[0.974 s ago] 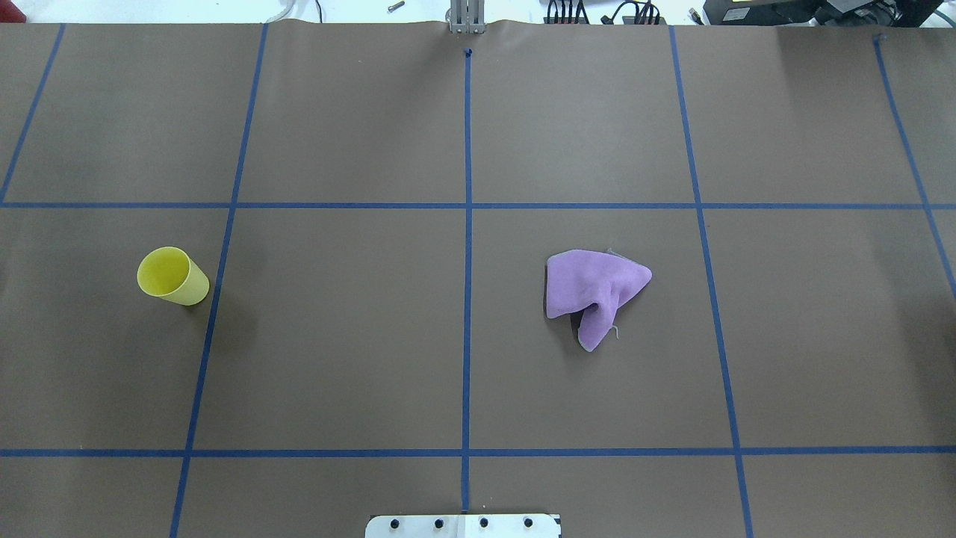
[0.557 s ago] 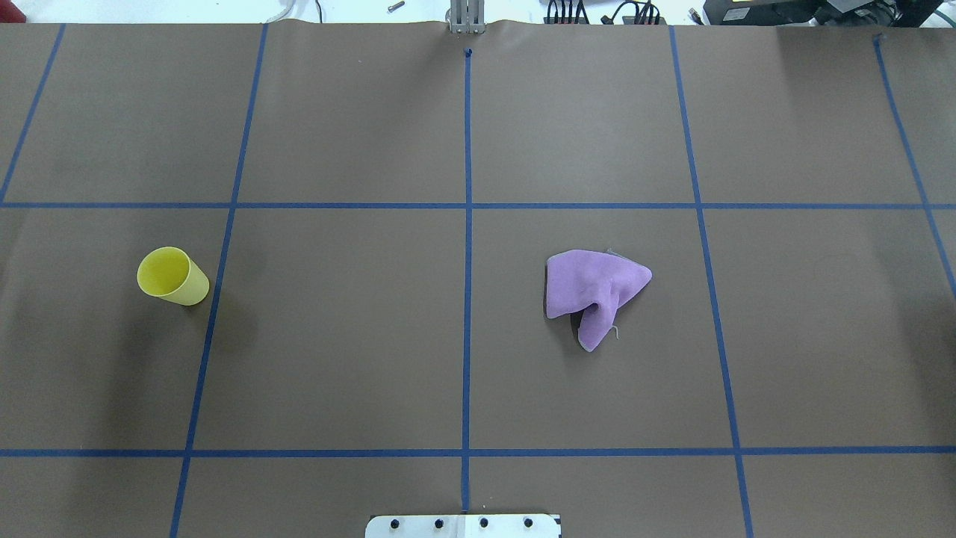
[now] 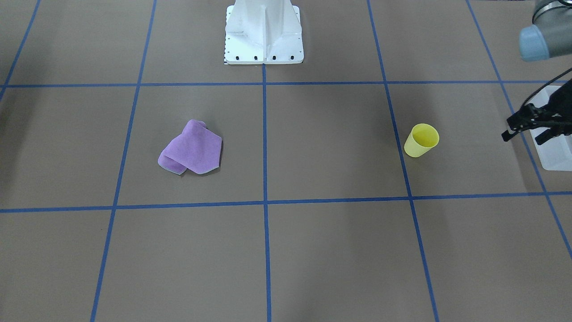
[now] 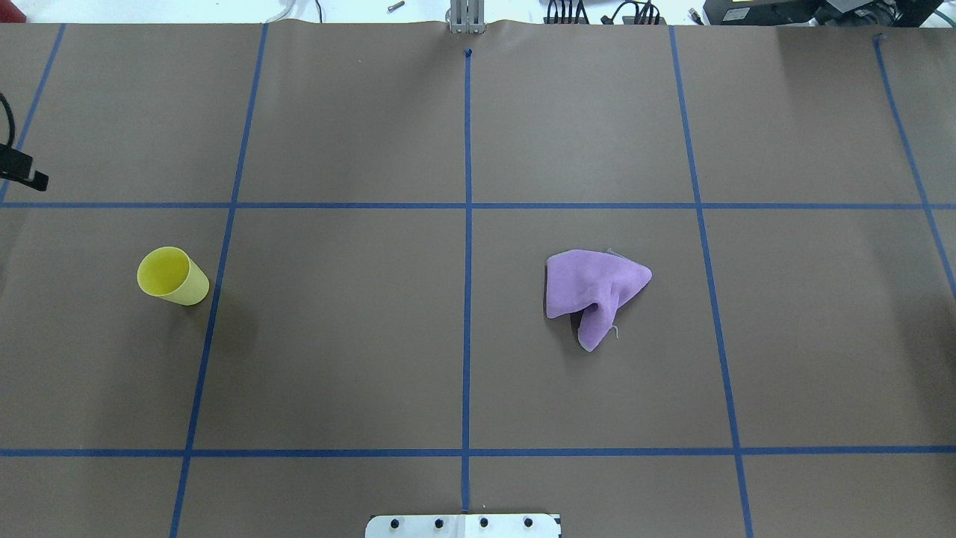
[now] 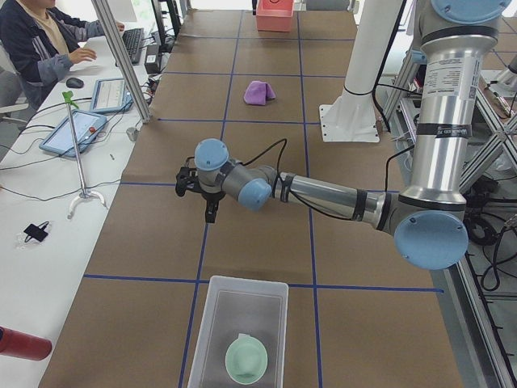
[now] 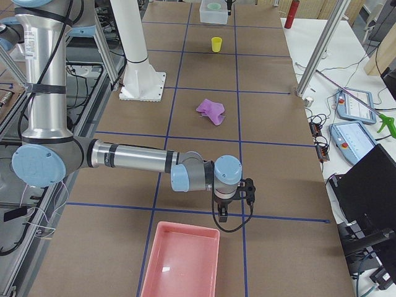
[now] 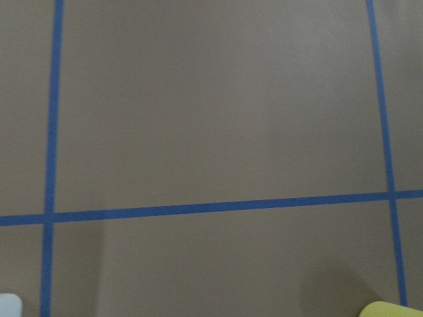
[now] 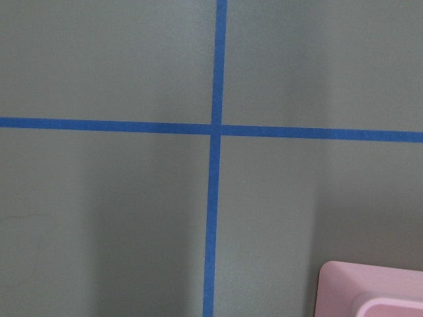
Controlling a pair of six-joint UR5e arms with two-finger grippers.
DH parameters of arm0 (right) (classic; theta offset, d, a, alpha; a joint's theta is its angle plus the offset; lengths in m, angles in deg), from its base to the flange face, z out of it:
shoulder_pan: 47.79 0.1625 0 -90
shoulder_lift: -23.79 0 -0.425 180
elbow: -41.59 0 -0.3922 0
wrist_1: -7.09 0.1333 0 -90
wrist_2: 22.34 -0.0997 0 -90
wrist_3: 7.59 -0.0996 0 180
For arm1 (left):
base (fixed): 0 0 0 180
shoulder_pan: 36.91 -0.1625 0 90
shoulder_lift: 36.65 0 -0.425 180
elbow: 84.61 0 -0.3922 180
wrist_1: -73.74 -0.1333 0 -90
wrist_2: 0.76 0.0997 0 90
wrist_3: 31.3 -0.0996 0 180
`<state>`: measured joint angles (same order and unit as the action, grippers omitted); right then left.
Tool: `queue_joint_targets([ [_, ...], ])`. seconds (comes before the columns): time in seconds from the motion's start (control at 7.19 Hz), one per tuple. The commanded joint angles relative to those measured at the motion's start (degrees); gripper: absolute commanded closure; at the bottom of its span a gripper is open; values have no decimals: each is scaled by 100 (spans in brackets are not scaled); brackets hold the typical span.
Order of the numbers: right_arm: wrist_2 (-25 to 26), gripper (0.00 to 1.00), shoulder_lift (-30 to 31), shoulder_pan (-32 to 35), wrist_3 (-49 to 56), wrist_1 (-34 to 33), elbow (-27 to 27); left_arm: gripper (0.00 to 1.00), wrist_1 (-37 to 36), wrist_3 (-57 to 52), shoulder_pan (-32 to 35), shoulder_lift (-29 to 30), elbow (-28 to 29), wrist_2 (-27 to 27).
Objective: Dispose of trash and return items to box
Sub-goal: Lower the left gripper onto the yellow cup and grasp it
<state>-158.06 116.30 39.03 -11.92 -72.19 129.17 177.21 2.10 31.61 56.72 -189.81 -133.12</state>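
Observation:
The yellow cup point(image 3: 421, 140) stands upright on the brown table, also in the overhead view point(image 4: 172, 276). The translucent box point(image 5: 238, 327) sits at the table's left end, and the mint-green bowl point(image 5: 245, 360) lies inside it. My left gripper point(image 3: 520, 131) hovers between box and cup, apart from both, with its fingers spread open and empty. Only one finger point(image 4: 22, 174) shows in the overhead view. The cup's rim point(image 7: 393, 310) shows at the bottom of the left wrist view. My right gripper point(image 6: 221, 213) hangs over the table by the pink bin; it is open and empty.
A crumpled purple cloth point(image 4: 594, 291) lies right of the table's middle. A pink bin point(image 6: 179, 263) stands at the right end of the table. The white robot base point(image 3: 263, 31) stands at the table's near edge. A person sits at a side desk point(image 5: 40, 36).
A finger of my left gripper has come into the overhead view at its left edge. The cup and the cloth have not moved.

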Motion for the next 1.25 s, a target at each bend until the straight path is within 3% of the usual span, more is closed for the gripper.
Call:
queue_joint_targets([
  [0.0,-7,0,4,-8,3,0,-5,2,-889,289,-786,75,-756,519],
  [0.28,-7,0,30,-8,3,0,-31,6,-829,464,-1418,162,-608,684],
  [0.7,-7,0,39,-8,3,0,-31,9,372,527,-1474,303,340,818],
  [1.11,-7,0,39,-8,3,0,-40,17,402,642,-1666,331,404,852],
])
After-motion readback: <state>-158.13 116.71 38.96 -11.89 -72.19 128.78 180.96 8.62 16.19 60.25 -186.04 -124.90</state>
